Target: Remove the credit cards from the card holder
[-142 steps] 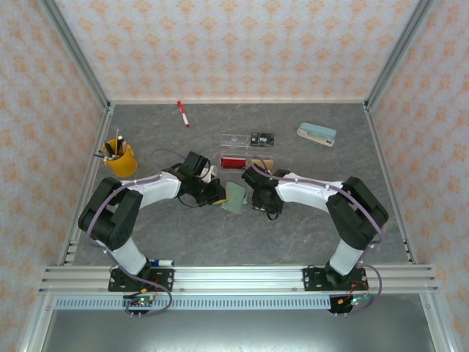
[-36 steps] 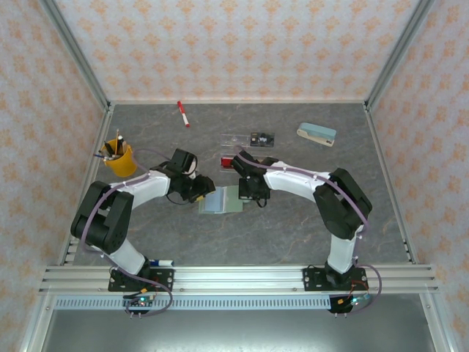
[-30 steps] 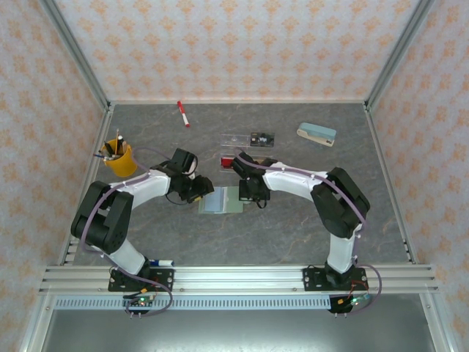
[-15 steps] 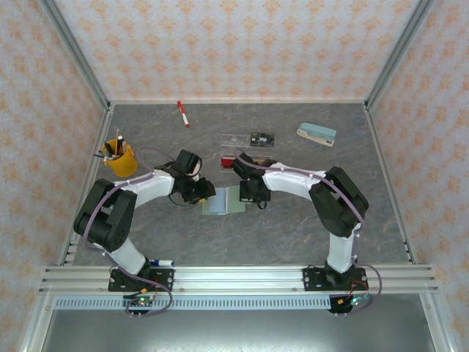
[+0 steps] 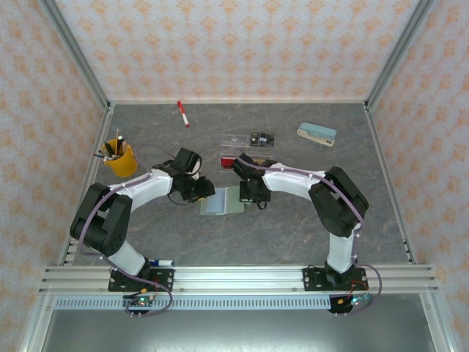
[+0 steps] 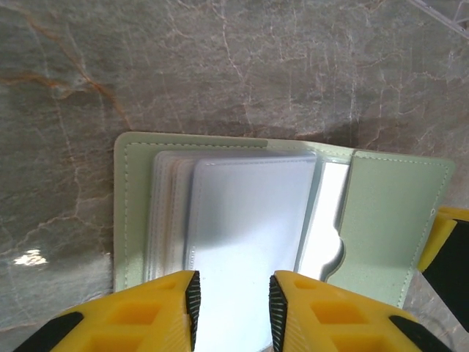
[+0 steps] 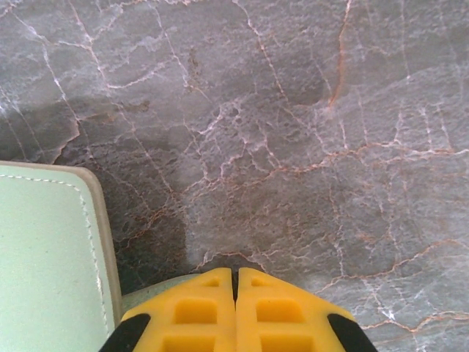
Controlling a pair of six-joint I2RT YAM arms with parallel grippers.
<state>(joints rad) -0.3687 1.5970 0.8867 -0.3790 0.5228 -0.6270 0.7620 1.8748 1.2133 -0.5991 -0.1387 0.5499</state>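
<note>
Card holder (image 5: 222,200) now lies open and flat between the two grippers; a few seconds ago it was held raised.
One holder, long axis left-right across the table (image 5: 293,235), clear sleeves fanned over its left half, contents not discernible. One red card (image 5: 228,161) lies just beyond it. Left gripper (image 6: 233,293): fingers slightly apart over a sleeve edge, gripping nothing. Right gripper (image 7: 235,282): fingers closed together, empty, at the holder's right edge.

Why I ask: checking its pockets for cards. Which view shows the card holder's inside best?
Left wrist: the card holder lies open, its clear sleeves fanned out close up. Top external shows it small and far; right wrist shows a corner of its green cover.
</note>
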